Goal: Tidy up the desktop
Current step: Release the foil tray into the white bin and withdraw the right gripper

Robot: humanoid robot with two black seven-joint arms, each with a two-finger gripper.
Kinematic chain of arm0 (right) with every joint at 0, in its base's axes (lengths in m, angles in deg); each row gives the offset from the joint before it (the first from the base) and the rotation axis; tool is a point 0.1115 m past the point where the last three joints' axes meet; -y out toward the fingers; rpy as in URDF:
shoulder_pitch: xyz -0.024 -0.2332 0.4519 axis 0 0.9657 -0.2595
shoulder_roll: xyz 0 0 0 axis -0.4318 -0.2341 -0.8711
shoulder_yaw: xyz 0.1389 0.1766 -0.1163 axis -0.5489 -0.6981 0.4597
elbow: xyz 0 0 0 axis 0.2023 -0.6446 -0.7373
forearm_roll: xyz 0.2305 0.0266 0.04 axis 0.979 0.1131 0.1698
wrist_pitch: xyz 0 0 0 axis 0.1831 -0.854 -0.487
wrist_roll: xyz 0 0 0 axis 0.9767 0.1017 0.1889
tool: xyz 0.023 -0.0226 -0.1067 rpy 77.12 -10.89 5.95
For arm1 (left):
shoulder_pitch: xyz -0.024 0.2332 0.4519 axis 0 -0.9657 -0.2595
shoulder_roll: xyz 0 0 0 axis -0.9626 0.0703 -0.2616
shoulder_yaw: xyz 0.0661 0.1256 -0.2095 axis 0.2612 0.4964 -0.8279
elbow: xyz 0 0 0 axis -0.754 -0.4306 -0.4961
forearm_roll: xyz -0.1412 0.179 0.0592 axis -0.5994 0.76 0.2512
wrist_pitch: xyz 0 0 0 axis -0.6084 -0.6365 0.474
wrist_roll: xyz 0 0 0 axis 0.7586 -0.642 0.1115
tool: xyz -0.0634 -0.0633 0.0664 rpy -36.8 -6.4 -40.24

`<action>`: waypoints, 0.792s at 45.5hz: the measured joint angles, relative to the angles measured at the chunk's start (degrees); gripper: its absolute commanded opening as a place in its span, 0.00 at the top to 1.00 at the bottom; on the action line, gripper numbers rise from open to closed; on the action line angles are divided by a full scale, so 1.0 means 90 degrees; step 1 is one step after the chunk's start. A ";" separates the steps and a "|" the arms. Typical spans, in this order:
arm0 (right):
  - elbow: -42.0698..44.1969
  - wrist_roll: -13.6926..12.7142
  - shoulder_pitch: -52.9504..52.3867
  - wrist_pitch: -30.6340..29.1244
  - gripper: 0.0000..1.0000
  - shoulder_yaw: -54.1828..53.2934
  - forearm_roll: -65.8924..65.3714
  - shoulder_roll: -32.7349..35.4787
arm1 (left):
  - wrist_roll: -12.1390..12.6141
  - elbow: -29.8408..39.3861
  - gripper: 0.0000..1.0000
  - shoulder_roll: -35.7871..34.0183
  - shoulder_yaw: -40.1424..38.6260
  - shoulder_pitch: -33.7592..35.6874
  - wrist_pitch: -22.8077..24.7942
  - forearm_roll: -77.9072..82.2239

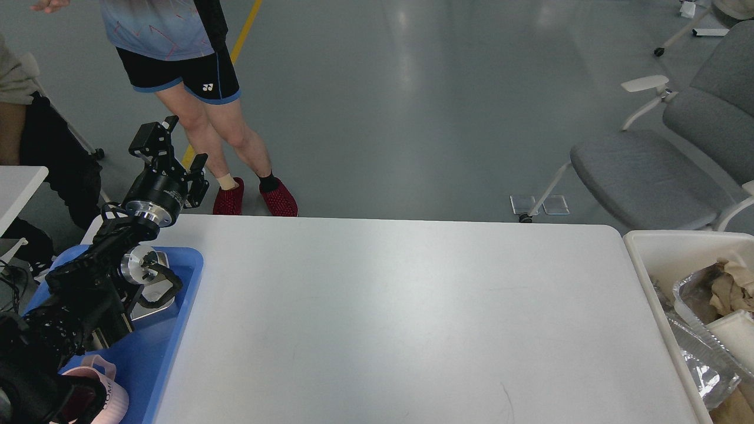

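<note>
The desktop is a broad white-grey tabletop filling the lower half of the head view, its middle bare. My left gripper is held up above the desktop's far left corner, open, with nothing between its fingers. Off the right edge, a foil tray holding crumpled brown paper and a white paper cup is held by my right gripper over a white bin. My right gripper is out of view.
A blue plastic tray at the left edge holds a small metal dish and a pink mug. A person stands just beyond the far left corner. Grey office chairs stand at the far right.
</note>
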 measured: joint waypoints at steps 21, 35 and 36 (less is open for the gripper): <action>0.0118 0.0005 0.0041 0.0427 0.03 -0.0349 0.0078 -0.0069 | 0.0000 0.0008 0.08 0.0015 0.0003 0.0019 -0.0078 0.0009; 0.0108 0.0020 0.0029 0.0441 0.00 -0.0700 0.0083 -0.0070 | 0.0000 0.0008 0.08 0.0015 -0.0007 0.0060 -0.0087 0.0001; 0.0099 0.0022 0.0010 0.0439 0.00 -0.0785 0.0086 -0.0070 | 0.0000 0.0008 0.08 0.0015 -0.0007 0.0060 -0.0087 0.0001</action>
